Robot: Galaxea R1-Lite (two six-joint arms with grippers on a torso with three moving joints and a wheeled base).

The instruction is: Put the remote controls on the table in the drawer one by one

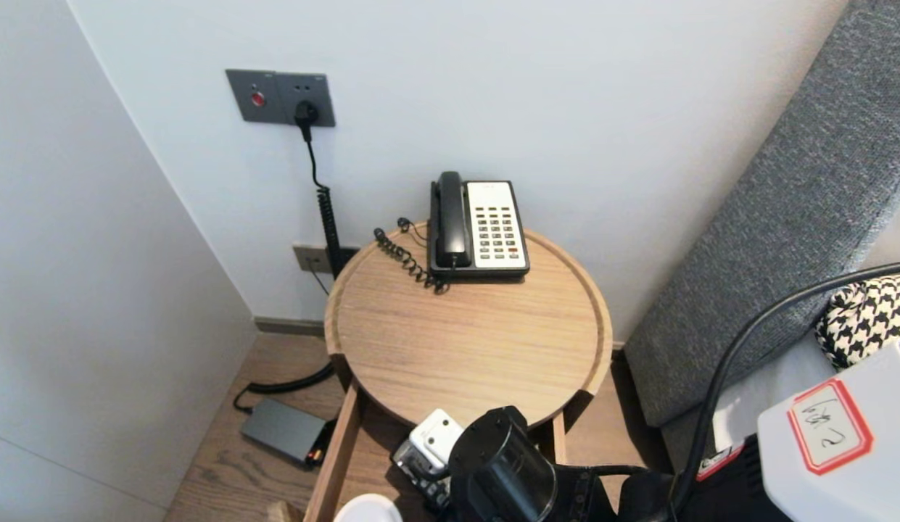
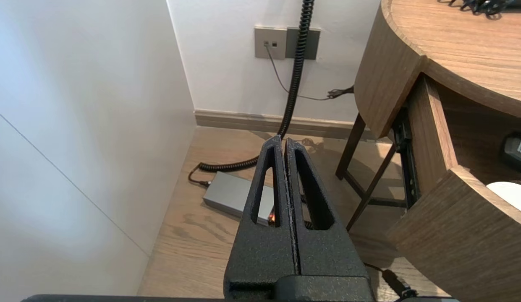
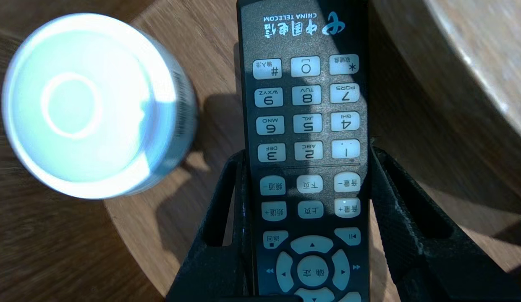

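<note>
Jaws of the right gripper (image 3: 307,155) stand partly apart and press on the two long edges of a black China Telecom remote control (image 3: 307,105). The remote's keypad faces up and its logo end reaches out past the fingertips. The grip hangs over the open drawer (image 1: 341,449) under the round side table (image 1: 464,341). Inside the drawer, just to one side of the jaws and apart from the remote, stands a white-topped cylindrical container (image 3: 88,105). A small white boxy piece is part of the right gripper's wrist. A telephone (image 1: 479,228) sits on the tabletop, well beyond the jaws. The left gripper (image 2: 283,140) is parked beside the drawer with its fingers pressed together on nothing, and a grey power adapter (image 2: 231,195) lies on the floor beyond them.
</note>
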